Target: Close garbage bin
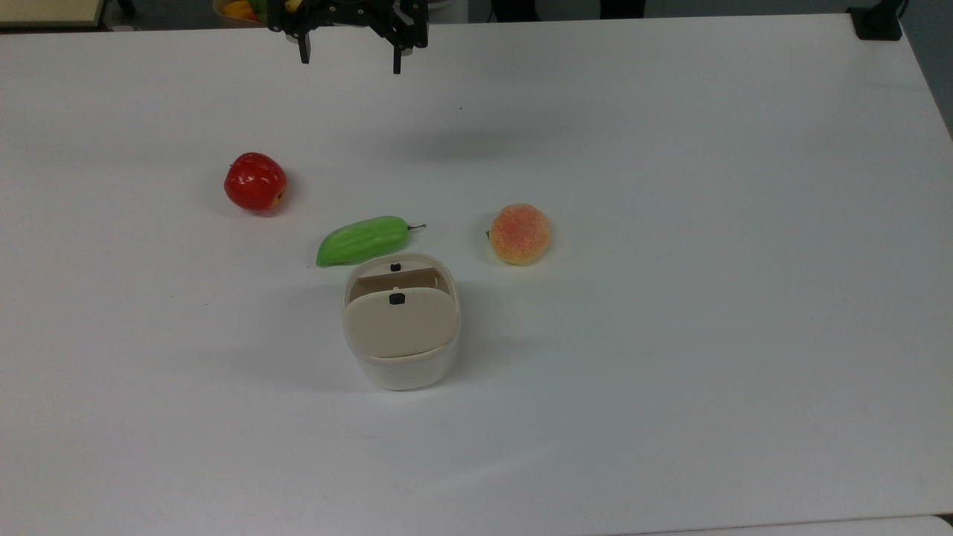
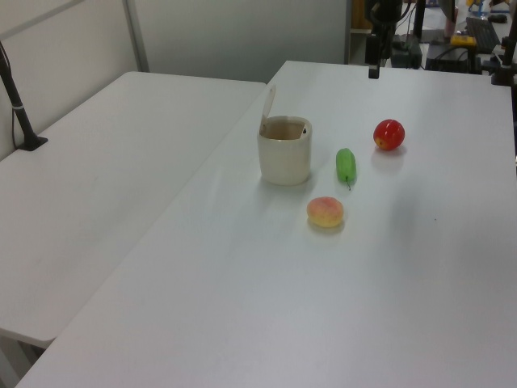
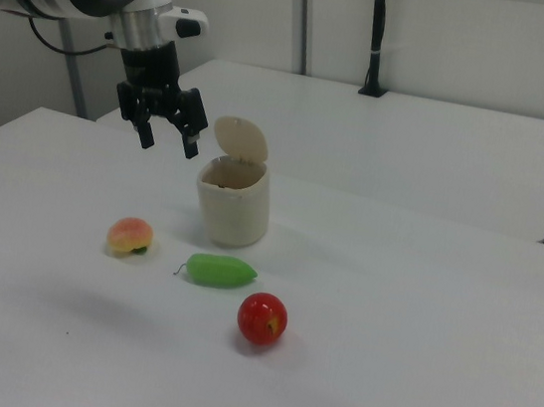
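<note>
- I see the garbage bin (image 1: 400,327) with its lid (image 3: 241,140) raised upright.
- My gripper (image 3: 168,138) hangs spread wide, holding nothing, well above the table (image 1: 670,298).

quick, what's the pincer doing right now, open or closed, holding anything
Pincer: open, holding nothing, hanging in the air above the white table, apart from the cream-white plastic garbage bin, whose lid stands raised.

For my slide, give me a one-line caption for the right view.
Open end effector hovers beside the bin, lid raised; peach, cucumber and apple lie in front.
</note>
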`<action>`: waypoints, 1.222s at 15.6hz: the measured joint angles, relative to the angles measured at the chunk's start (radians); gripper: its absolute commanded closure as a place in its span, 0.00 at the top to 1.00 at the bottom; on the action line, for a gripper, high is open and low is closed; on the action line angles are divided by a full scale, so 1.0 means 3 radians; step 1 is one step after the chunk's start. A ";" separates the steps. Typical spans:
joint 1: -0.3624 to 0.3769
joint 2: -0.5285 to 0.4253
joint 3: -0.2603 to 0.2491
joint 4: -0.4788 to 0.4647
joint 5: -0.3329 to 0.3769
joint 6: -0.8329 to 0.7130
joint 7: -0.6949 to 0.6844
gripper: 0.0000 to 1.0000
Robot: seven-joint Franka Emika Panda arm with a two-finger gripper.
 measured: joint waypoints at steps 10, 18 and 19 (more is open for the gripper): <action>0.0000 -0.0001 0.0000 0.0003 0.0000 0.0000 0.0000 1.00; 0.0000 0.0000 0.0000 0.0002 0.0000 0.0000 0.0000 0.43; 0.0000 0.0001 0.0000 0.0001 0.0000 0.0000 0.0000 0.34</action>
